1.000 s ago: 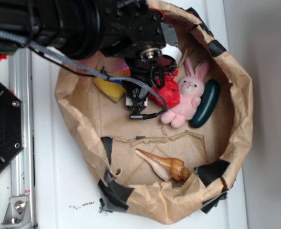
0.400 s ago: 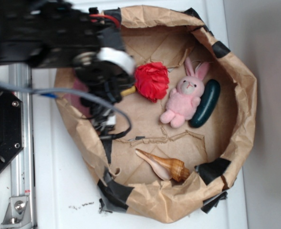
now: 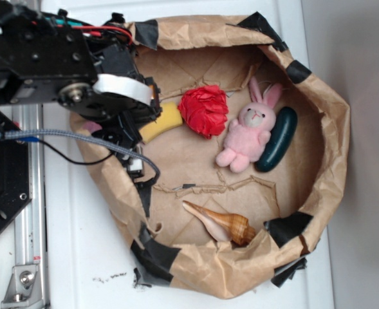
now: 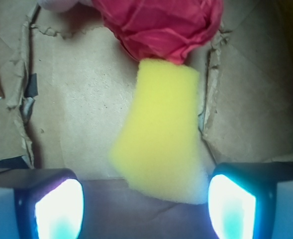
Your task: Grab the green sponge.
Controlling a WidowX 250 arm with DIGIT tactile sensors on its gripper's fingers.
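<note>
**Gripper lined up on sponge, jaws apart**

I am hovering the gripper (image 4: 145,199) with its fingers spread, nothing between them, to straddle the sponge (image 4: 162,138). It is lying flat on the paper-lined basket (image 3: 318,96), its far end touching the red cloth (image 3: 204,111).

The WidowX arm (image 3: 54,64) reaches in from the left, gripper (image 4: 146,204) lowered, jaws spread wide apart.
</note>
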